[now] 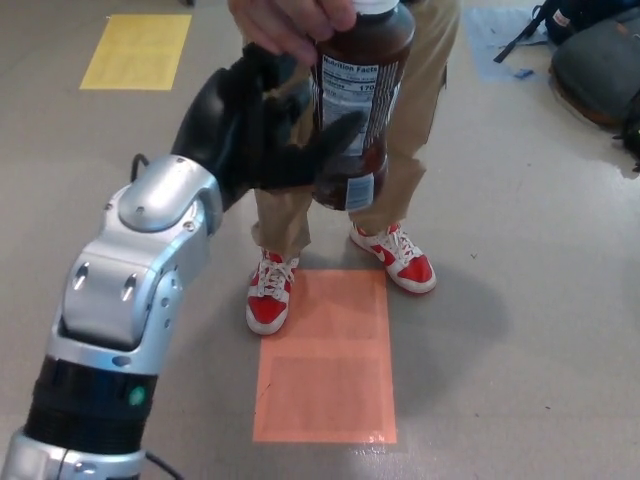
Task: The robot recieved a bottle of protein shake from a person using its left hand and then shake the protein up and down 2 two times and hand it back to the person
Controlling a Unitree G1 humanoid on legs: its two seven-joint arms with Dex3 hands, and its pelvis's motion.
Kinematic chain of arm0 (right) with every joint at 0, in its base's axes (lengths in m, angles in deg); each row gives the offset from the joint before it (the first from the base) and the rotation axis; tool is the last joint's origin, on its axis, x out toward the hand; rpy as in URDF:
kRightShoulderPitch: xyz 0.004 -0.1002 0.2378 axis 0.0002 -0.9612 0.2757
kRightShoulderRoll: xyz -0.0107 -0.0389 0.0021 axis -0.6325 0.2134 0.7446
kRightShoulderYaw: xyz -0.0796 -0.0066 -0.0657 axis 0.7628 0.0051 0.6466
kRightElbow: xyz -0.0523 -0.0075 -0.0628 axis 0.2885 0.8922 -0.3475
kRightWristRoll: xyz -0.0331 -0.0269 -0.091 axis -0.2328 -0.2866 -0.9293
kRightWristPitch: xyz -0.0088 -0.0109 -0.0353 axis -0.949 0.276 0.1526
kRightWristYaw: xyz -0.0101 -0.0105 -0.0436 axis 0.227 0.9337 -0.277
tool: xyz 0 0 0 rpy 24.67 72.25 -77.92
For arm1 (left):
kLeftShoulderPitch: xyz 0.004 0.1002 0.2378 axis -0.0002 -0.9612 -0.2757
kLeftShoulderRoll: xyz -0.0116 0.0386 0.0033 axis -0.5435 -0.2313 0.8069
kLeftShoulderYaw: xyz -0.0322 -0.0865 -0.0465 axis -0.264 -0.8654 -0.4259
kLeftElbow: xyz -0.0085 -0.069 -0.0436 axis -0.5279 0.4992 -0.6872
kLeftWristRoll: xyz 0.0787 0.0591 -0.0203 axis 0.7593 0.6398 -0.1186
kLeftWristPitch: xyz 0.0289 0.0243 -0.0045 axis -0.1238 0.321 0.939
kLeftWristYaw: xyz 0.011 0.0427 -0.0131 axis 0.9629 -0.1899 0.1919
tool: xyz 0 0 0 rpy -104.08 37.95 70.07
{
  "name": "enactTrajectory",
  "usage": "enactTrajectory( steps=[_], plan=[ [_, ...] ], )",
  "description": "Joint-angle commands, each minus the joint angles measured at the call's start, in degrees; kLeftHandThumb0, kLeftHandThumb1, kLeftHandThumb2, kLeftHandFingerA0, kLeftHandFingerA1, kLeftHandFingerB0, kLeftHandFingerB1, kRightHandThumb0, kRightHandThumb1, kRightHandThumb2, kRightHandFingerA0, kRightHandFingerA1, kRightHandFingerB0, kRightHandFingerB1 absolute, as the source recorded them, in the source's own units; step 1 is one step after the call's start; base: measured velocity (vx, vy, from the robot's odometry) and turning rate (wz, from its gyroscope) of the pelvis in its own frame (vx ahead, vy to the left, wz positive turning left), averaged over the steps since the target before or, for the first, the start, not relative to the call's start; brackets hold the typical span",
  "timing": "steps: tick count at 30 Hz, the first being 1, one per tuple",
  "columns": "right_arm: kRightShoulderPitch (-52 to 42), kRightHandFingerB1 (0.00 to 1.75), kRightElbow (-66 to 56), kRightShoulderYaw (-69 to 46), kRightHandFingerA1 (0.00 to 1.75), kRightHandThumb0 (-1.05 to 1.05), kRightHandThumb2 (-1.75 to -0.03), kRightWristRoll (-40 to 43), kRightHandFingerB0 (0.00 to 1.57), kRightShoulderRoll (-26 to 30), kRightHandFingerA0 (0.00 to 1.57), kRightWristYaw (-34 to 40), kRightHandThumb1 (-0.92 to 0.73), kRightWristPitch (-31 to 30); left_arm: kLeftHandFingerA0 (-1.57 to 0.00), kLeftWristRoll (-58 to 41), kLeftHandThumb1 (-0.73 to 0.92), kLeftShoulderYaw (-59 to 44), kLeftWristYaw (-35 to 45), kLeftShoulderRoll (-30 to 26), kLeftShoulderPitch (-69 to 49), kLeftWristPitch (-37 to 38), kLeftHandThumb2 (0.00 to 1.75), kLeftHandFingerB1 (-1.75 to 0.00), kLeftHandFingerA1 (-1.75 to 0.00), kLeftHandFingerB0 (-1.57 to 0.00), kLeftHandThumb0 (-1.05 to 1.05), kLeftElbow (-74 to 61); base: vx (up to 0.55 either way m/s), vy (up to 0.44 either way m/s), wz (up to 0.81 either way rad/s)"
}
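The bottle [355, 100] is dark brown plastic with a white cap at the top edge of the view and a white Nutrition Facts label facing the camera; a small pale blue patch sits near its base. It hangs upright in front of the person's tan trousers [410, 120], held near the neck by the person's hand [290, 25].

The left hand [265, 125] is at the bottle's left side, fingers spread apart, the thumb reaching across the lower front of the bottle (whether it actually presses the plastic is hard to tell). It has not closed around the bottle.

Counted: one bottle, one robot hand in view, one person's hand, two red-and-white shoes [395, 258], one orange floor mark [325, 370], one yellow mark [135, 52], and a dark bag [595, 60] at upper right.
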Motion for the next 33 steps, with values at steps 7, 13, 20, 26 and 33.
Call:
enactTrajectory(
  steps=[7,13,20,26,33],
  plan=[
    [0.55,0.44,-0.12,-0.89,0.48,-0.19,-0.63,-0.03,0.72,1.66,0.86,-0.05,-0.76,2.39,0.0,-6.59,0.48,5.02,2.18,4.63,7.15,-32.35,0.82,0.0,-0.06,0.0,-0.77,-1.65,0.0,0.0,0.0],
    [1.08,0.43,-0.04,-1.29,0.47,-0.18,-0.63,0.46,0.71,1.89,0.84,-1.14,-0.76,2.33,0.0,-6.23,0.46,5.81,2.3,5.41,9.09,-32.68,0.8,0.0,0.0,0.0,-0.78,-1.16,0.0,0.0,0.0],
    [0.8,0.43,-0.26,-1.89,0.46,-0.2,-0.63,0.98,0.71,1.69,0.83,-2.04,-0.77,2.26,0.0,-4.75,0.51,5.2,0.25,7.05,11.05,-33.48,0.58,-0.03,-0.22,0.0,-0.79,0.28,0.0,0.0,0.0],
    [1.01,0.44,-0.26,-2.53,0.48,-0.19,-0.63,1.05,0.72,1.48,0.83,-2.16,-0.75,3.15,-0.33,0.22,0.41,0.98,-10.76,14.91,8.3,-29.18,0.73,-0.36,-0.48,-0.13,-0.67,-0.98,0.0,0.0,0.0],
    [1.36,0.44,0.01,-2.88,0.48,-0.18,-0.63,0.81,0.72,1.25,0.84,-2.15,-0.75,3.69,-1.27,2.8,0.83,2.22,-13.96,19.34,-0.8,-8.9,0.65,-0.43,-0.92,-0.76,-0.2,-3.56,0.0,0.0,0.0]
  ],
)
